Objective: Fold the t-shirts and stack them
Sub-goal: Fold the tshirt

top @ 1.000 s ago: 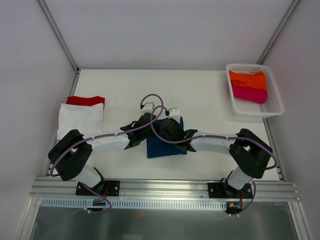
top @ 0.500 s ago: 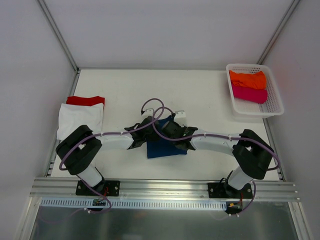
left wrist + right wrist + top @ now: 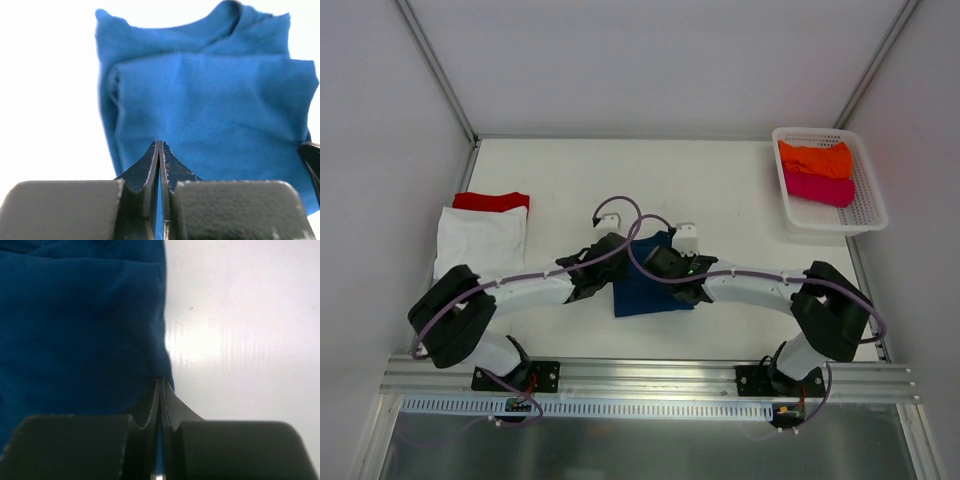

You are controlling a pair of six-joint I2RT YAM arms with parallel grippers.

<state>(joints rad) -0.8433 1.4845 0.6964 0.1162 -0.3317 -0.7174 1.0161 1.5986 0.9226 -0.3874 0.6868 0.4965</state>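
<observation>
Left claw [image 3: 159, 150] shifted left, right claw [image 3: 160, 387] shifted right; more blue tee [image 3: 650, 296] exposed between them.

Lab: white-walled booth [image 3: 650, 60], aluminium rail [image 3: 650, 378].

Blue tee [image 3: 645, 292] folded to a rough rectangle, flat mid-tabletop [image 3: 720, 180], collar showing at one edge. White tee [image 3: 480, 240] folded at left, red tee [image 3: 490, 201] showing from under its far edge. Orange tee [image 3: 815, 158] and magenta tee [image 3: 818, 187] bunched side by side in the basket [image 3: 868, 200], far right.

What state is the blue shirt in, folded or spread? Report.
Folded. The blue shirt shows doubled layers; left pincer and right pincer are shut over it.
</observation>
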